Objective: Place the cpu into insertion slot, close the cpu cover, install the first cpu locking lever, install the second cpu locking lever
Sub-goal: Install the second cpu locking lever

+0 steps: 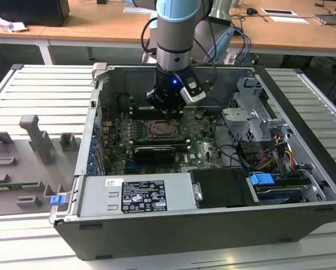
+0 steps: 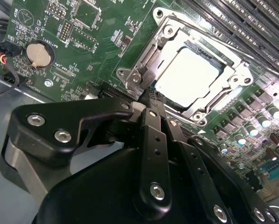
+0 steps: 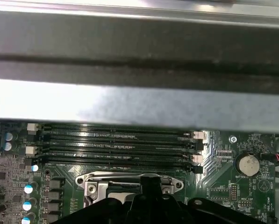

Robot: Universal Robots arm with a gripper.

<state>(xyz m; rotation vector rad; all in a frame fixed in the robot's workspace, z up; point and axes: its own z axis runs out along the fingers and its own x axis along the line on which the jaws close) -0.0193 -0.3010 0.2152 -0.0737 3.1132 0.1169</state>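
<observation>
I'm watching the exterior view from its left: grey fixture blocks [image 1: 41, 140] lie on the bench outside the open computer case [image 1: 213, 219], parked well away from the work. Moving across, my gripper [image 1: 169, 106] hangs low inside the case, with the socket [image 1: 159, 130] at about six o'clock from it and just beside it. In the second wrist view the chip [image 2: 188, 77] is lying flat in the socket [image 2: 165, 32], pale and square, and the metal cover [image 2: 230, 70] is down around it, framing it through its window. My gripper [image 2: 151, 100] sits at about seven o'clock from the chip, tips at the cover's corner near the latch hardware, I'd judge to work a locking lever. The jaws look pressed together, holding nothing that I can see. At the exterior view's right, the drive cage [image 1: 252, 112] stands clear
</observation>
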